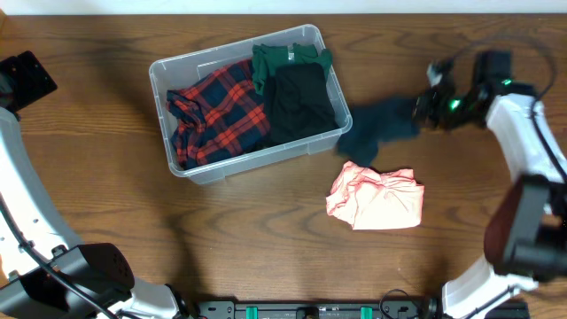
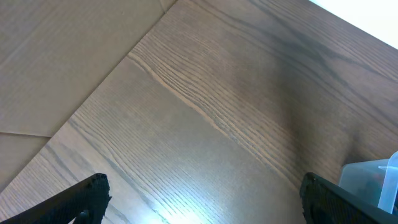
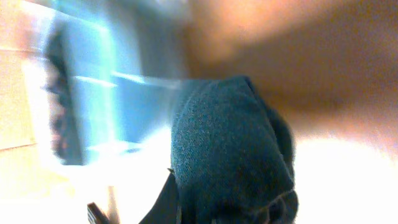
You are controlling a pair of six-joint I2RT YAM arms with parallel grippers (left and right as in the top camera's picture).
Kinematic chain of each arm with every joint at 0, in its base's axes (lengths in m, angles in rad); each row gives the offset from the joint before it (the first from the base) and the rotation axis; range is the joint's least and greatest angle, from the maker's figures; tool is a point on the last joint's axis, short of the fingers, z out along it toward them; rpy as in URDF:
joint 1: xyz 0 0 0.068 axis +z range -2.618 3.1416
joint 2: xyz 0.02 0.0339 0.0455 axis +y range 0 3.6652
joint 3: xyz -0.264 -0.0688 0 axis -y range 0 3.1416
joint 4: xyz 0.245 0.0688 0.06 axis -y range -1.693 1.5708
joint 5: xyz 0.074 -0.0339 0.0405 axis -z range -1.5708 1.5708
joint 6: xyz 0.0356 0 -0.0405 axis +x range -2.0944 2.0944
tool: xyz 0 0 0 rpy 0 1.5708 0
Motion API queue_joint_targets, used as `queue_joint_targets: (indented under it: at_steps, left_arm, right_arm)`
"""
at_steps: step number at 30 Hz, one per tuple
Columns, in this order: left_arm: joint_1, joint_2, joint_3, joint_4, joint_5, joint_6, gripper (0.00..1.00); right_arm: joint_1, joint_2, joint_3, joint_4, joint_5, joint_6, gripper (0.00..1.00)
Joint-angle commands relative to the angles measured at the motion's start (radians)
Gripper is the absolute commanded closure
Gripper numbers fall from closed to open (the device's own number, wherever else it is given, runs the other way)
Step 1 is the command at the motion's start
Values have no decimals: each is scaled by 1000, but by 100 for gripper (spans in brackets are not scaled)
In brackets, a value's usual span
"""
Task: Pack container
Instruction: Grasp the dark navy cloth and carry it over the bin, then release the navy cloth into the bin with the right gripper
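Brown wood table [image 1: 133, 217], one clear container [image 1: 266, 158] toward 11 o'clock, long axis roughly 8-to-2. It sits at 9 o'clock from the right gripper [image 1: 427, 105], the nearer one, clenched on one dark teal cloth [image 1: 376, 128]. Inside are one plaid shirt [image 1: 217, 120], one green top [image 1: 283, 60] and one black piece [image 1: 303, 106]. One pink garment [image 1: 376, 199] lies loose, and the left gripper [image 2: 205, 193] hangs wide open.

From above, we look straight down on the counter [image 1: 133, 221], far enough off to take in nearly its full width. Our left wrist view sits high and slants across bare wood, catching only a corner of the container [image 2: 372, 179] at its lower right. Our right wrist view is pressed close against the dark teal cloth [image 3: 230, 149] and blurs. The overhead view shares the container with the left view and the cloth with the right.
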State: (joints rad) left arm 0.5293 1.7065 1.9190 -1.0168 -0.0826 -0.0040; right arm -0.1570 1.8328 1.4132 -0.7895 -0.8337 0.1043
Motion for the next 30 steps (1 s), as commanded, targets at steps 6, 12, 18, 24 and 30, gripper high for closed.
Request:
queue_joint_targets:
  at_steps: [6,12,18,24,30]
  left_arm:
    - [3,6,0,0,-8,-9,2]
    - [3,6,0,0,-8,-9,2]
    - [3,6,0,0,-8,-9,2]
    - [3,6,0,0,-8,-9,2]
    - [3,6,0,0,-8,-9,2]
  right_arm:
    - [129,-217,176,248,-195,177,99]
    - [327,-141,176,542,-138,325,99]
    - [546,71,176,747,1,449,99]
    - [647,293,176,877,101,449,99]
    - [638,372,176,714,227,414,78]
